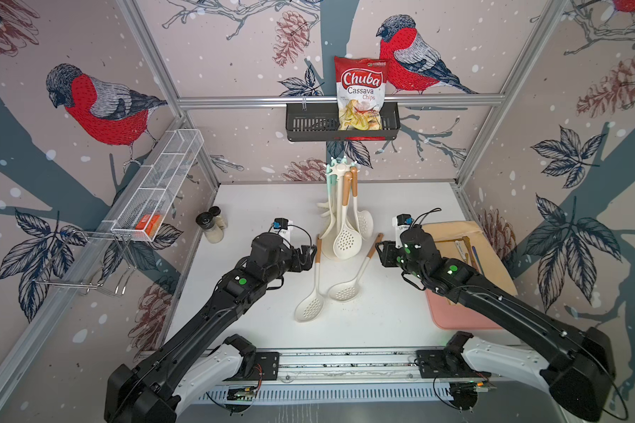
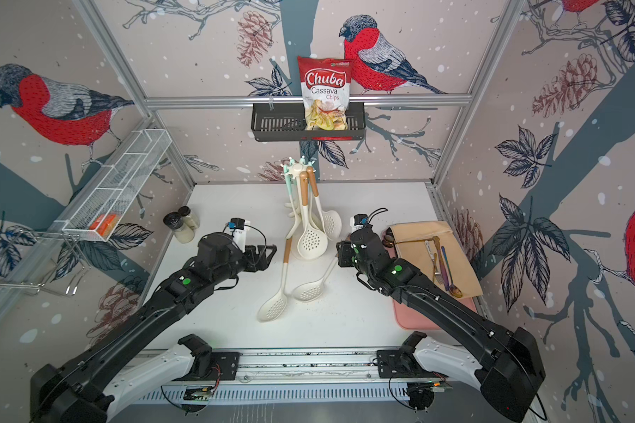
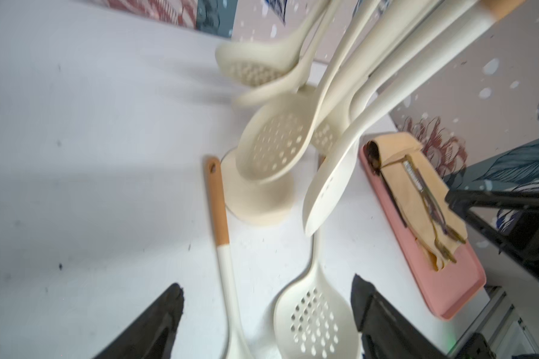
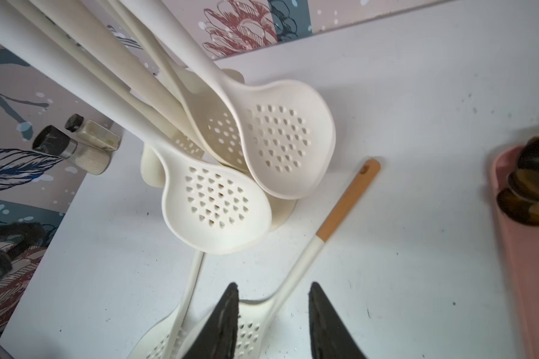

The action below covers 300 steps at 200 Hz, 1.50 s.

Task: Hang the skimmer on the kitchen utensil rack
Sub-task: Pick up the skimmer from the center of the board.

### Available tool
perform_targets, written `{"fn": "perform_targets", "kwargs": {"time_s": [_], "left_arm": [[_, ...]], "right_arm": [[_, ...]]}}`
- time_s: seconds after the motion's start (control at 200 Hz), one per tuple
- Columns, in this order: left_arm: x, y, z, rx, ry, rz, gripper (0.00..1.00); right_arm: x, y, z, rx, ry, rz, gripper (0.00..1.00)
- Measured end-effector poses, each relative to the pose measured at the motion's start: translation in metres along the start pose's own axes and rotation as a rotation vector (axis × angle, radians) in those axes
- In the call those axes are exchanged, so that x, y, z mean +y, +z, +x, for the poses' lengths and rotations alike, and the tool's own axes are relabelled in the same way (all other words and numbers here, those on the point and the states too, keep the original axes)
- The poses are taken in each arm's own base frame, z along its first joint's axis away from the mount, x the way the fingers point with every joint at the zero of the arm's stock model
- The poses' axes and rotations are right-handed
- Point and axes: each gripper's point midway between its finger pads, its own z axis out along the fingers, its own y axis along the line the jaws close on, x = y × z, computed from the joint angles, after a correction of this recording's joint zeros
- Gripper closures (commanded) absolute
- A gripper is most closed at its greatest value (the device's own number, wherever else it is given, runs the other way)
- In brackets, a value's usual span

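At table centre: the kitchen utensil rack (image 1: pixel 340 167) stands upright, cream skimmers hanging from its star top, heads down by the round base.
Loose skimmers: two lie flat on the white table (image 1: pixel 400 205), handles pointing toward the rack. The seven-o'clock skimmer (image 1: pixel 316 282) and the five-o'clock skimmer (image 1: pixel 362 269) are named by where their heads lie from the base.
Top views only: both show the hook arms, a chips bag (image 2: pixel 325 91) in a black basket (image 2: pixel 275 124) at 12 o'clock, and both arms flanking the rack.
Left wrist view: a pink tray (image 3: pixel 455 292) with cloth and cutlery, at 3 o'clock from the rack.
Right wrist view: two shakers (image 4: pixel 75 149), at 9 o'clock from the rack; hung skimmer heads (image 4: pixel 218 202) fill the frame.
Left gripper (image 3: pixel 266 286): jaws spread wide, nothing grasped. It sits at 9 o'clock of the base, and both loose skimmers are seen between its fingers.
Right gripper (image 4: pixel 274 284): at 3 o'clock of the base, jaws parted more narrowly, released. The five-o'clock skimmer's neck shows in the gap; it lies well below and does not touch.
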Motion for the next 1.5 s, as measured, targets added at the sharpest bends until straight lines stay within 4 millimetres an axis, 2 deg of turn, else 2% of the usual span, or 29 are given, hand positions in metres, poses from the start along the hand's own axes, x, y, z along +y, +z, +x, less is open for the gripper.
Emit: {"fn": "perform_targets", "kwargs": {"time_s": [0.06, 0.165, 0.29, 0.385, 0.735, 1.086, 1.181, 1.321, 1.501], "left_arm": [[0.004, 0.011, 0.023, 0.062, 0.001, -0.024, 0.14], [0.010, 0.031, 0.057, 0.179, -0.002, -0.059, 0.17], [0.021, 0.049, 0.081, 0.272, -0.011, -0.109, 0.23], [0.028, 0.061, 0.090, 0.316, -0.011, -0.144, 0.27], [0.042, 0.106, 0.093, 0.373, 0.034, -0.233, 0.38], [0.068, 0.124, 0.099, 0.423, 0.102, -0.368, 0.41], [0.073, 0.125, 0.098, 0.418, 0.113, -0.396, 0.51], [0.083, 0.123, 0.096, 0.402, 0.103, -0.422, 0.59], [0.100, 0.114, 0.090, 0.361, 0.033, -0.434, 0.79]], "right_arm": [[-0.004, 0.001, 0.005, 0.013, 0.028, 0.010, 0.62], [-0.007, 0.001, 0.001, 0.004, 0.063, 0.017, 0.62], [-0.009, -0.002, -0.003, -0.007, 0.075, 0.016, 0.62], [-0.011, -0.003, -0.004, -0.010, 0.083, 0.015, 0.62], [-0.024, -0.010, -0.004, -0.021, 0.124, 0.026, 0.64], [-0.043, -0.019, -0.001, -0.037, 0.157, 0.042, 0.64], [-0.048, -0.021, 0.001, -0.038, 0.164, 0.048, 0.64], [-0.048, -0.022, 0.002, -0.033, 0.169, 0.042, 0.64], [-0.050, -0.022, 0.003, -0.033, 0.173, 0.044, 0.65]]}}
